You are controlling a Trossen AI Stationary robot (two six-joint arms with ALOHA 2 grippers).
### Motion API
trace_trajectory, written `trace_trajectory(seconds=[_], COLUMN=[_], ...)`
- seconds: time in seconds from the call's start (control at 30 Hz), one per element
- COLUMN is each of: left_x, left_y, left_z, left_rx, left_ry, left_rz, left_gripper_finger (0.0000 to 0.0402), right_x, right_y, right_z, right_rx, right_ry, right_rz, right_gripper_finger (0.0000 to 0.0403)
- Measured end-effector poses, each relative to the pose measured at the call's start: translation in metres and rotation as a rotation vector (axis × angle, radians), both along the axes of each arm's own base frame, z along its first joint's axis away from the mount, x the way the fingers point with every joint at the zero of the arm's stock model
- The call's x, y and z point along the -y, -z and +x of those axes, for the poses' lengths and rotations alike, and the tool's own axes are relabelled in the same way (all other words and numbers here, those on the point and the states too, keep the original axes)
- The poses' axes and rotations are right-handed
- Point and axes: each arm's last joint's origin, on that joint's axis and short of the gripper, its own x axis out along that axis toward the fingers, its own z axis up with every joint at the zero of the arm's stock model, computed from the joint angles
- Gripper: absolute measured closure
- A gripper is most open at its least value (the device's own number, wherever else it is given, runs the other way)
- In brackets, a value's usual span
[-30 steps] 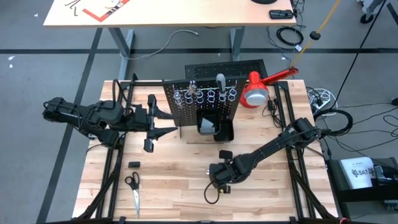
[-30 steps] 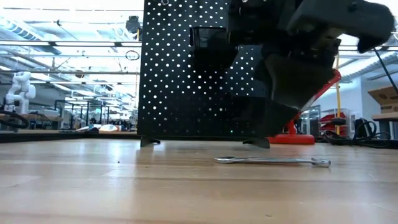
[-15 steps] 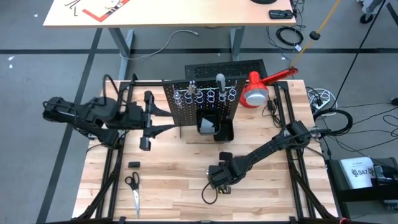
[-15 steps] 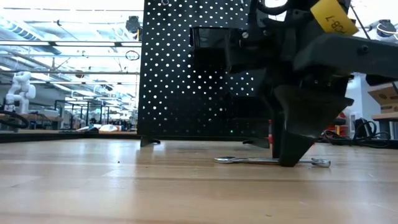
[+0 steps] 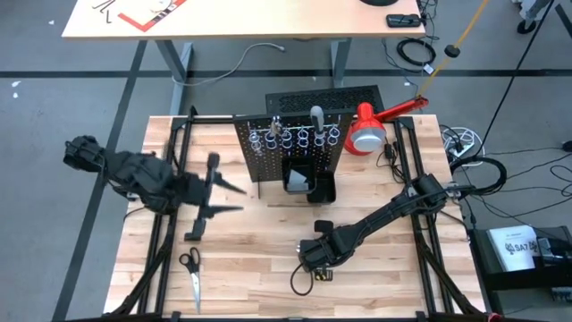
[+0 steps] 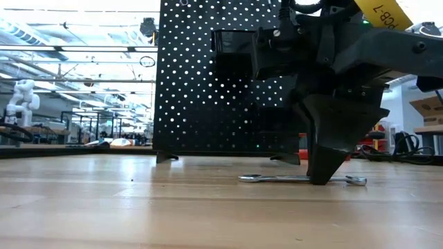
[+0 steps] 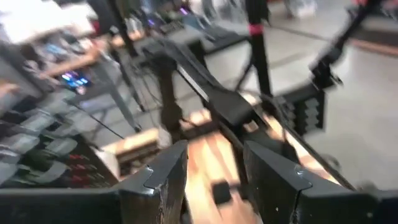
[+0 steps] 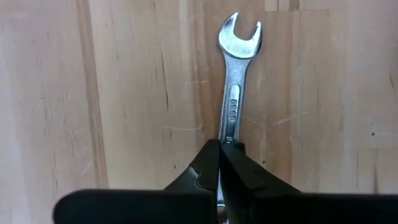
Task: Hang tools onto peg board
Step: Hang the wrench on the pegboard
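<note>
A thin wrench (image 8: 233,93) is seen lying flat on the wooden table (image 5: 250,268), in front of the peg board (image 5: 290,148) and well apart from it. The right gripper (image 8: 221,163) is set down on the wrench, and its fingers are pressed together on the middle of the thin shaft. The grip is made on a very narrow, smooth piece of metal, so the wrench could be dropped if it is lifted fast. It could also be tipped, because one end may hang lower than the other. If it swings, the open end might be knocked against the board and pushed out of the fingers. The rings (image 5: 295,137) on the board look small, so the wrench could be missed or bumped there. The left gripper (image 5: 222,198) is held above the table on the left side, with its fingers spread and nothing held between them. Scissors (image 5: 191,271) are left near the table's front edge.
</note>
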Motion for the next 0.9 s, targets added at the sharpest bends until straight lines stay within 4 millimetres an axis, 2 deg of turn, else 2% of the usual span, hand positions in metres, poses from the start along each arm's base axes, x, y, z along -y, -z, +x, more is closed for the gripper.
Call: trace_trajectory(seconds=[0.2,0.47,0.7,0.9], left_x=[0.025,0.046,0.063,0.065], left_y=[0.048,0.145,0.218,0.269], left_z=[0.011,0.043,0.081,0.11], left_rx=[-0.158,-0.461,-0.432,-0.43], left_ry=[0.079,-0.008,-0.063,-0.112], left_rz=[0.033,-0.043,-0.078,-0.087], left_gripper_finger=[0.0233,0.0233,0.0233,0.0233], right_x=[0.0,0.0,0.0,-0.001], right_y=[-0.003,-0.005,-0.005,-0.005], right_z=[-0.001,0.0,0.001,0.002], right_rx=[0.009,0.024,0.037,0.049], right_ry=[0.001,0.002,-0.002,-0.02], right_rz=[0.007,0.019,0.023,0.025], right_gripper_finger=[0.0403,0.0403,0.0402,0.0402])
